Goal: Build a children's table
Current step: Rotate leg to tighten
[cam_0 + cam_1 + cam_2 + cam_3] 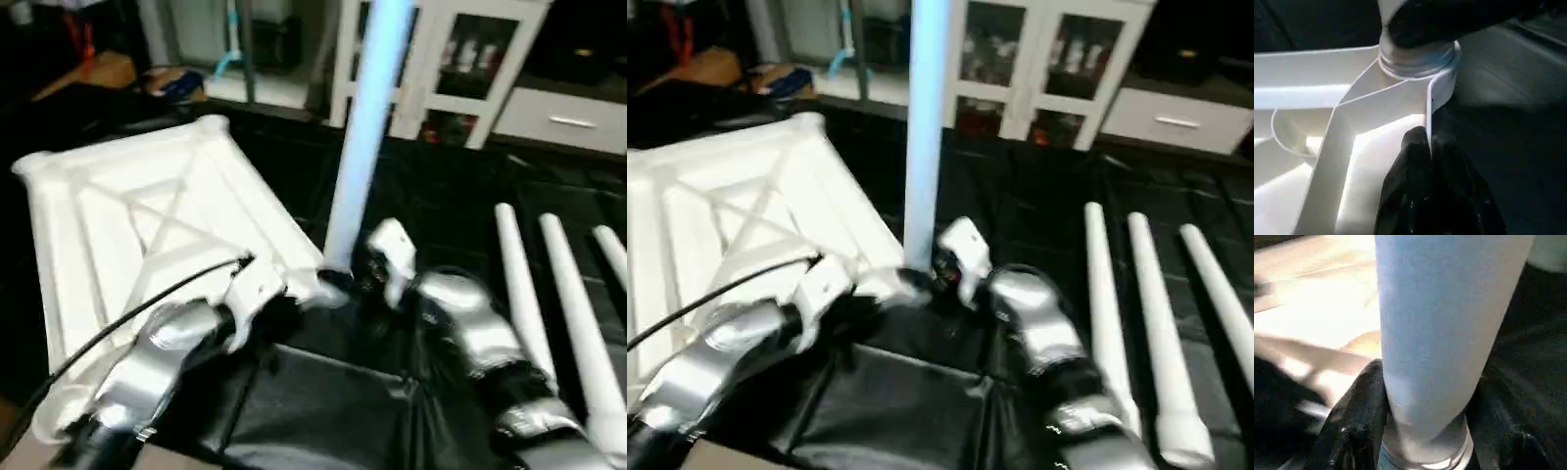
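A black cloth (323,401) covers the work surface, with a white glass-door cabinet (460,59) and a drawer unit (568,122) behind it. The table top (147,235) lies underside up, its X ribs showing, and one leg (367,127) stands upright in the near right corner socket.

The left gripper (1430,161) is pressed together on the thin side wall of the top, with the socket just beyond its tips, holding the top steady. The right gripper (1425,431) closes around the base of the standing leg, a black finger (1359,416) against each side just above the threaded collar.

The step in hand looks like screwing this first leg home. Three more legs (549,294) lie side by side on the cloth, beyond the right gripper's outer side.

Next, the right gripper likely needs to twist, let go, regrip and repeat while the left one keeps the top from turning.
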Robot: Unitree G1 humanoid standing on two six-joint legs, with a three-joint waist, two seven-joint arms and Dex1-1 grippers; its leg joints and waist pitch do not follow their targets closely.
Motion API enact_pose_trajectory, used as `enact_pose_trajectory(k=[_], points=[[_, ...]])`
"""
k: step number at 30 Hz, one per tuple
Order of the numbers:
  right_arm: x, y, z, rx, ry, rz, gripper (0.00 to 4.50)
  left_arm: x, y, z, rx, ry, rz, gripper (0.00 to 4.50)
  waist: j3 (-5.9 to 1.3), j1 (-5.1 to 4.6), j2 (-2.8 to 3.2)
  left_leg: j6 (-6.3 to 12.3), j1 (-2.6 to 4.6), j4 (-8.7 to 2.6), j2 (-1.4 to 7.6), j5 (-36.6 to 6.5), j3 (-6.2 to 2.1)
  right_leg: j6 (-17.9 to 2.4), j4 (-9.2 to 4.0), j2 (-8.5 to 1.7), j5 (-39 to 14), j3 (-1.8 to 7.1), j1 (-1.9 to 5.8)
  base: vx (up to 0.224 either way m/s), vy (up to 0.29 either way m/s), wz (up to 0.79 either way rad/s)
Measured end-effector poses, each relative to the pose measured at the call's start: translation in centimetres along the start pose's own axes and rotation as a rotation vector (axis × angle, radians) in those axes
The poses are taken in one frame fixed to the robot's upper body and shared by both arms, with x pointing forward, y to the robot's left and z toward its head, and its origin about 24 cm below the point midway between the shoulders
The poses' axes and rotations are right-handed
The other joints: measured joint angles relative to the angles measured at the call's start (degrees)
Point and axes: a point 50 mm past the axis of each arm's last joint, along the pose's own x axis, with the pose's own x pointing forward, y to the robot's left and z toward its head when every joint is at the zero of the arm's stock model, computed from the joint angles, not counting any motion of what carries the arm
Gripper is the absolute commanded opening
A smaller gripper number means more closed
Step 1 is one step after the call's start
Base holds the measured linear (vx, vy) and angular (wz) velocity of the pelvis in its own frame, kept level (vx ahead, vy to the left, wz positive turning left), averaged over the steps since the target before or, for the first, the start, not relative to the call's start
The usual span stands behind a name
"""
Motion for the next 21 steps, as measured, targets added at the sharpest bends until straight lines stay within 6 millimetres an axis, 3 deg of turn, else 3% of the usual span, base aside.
enact_pose_trajectory(k=[4,9,10,13,18,21], points=[[1.3,-0.7,0.3,0.044,0.014,-0.271,1.91,3.4,-0.4,1.5,-0.075,-0.009,0.125,0.00,-0.03,0.14,0.34,-0.03,-0.03,0.01,-0.07,0.02,0.00,0.00,-0.12,0.00,0.09,0.08,0.04,0.000,0.000,0.00],[1.7,-1.0,0.4,0.074,0.006,-0.398,1.91,5.2,-0.6,2.4,-0.117,-0.015,0.153,0.00,-0.22,0.29,0.81,-0.02,-0.10,-0.06,-0.08,0.03,-0.01,0.04,-0.15,0.00,0.12,0.09,0.03,0.000,0.000,0.00],[1.8,-0.9,0.4,0.073,0.001,-0.397,1.91,5.2,-0.6,2.4,-0.116,-0.017,0.153,0.00,-0.23,0.28,0.83,-0.01,-0.13,-0.09,-0.08,0.03,-0.01,0.08,-0.16,0.00,0.10,0.08,0.01,0.000,0.000,0.00],[1.8,-0.9,0.4,0.083,-0.014,-0.383,2.61,5.2,-0.5,2.5,-0.107,-0.021,0.153,0.00,-0.21,0.31,0.92,0.07,-0.16,-0.10,-0.06,0.07,-0.01,0.13,-0.20,0.00,0.07,0.04,0.00,0.000,0.000,0.00],[1.5,-0.4,-0.2,0.105,-0.014,-0.269,3.02,3.3,0.9,1.3,-0.041,-0.026,0.170,0.00,-0.05,-0.86,1.23,0.07,-0.21,-0.11,-0.01,0.07,-0.07,0.10,-0.19,0.04,0.11,-0.02,-0.11,0.000,0.000,0.00],[1.3,-0.3,0.3,0.084,-0.034,-0.208,3.17,2.1,1.0,0.7,0.000,-0.037,0.120,0.00,0.01,-0.73,1.36,0.06,-0.36,-0.12,0.12,0.08,-0.15,0.10,-0.18,0.09,0.10,-0.20,-0.19,0.000,0.000,0.00]])
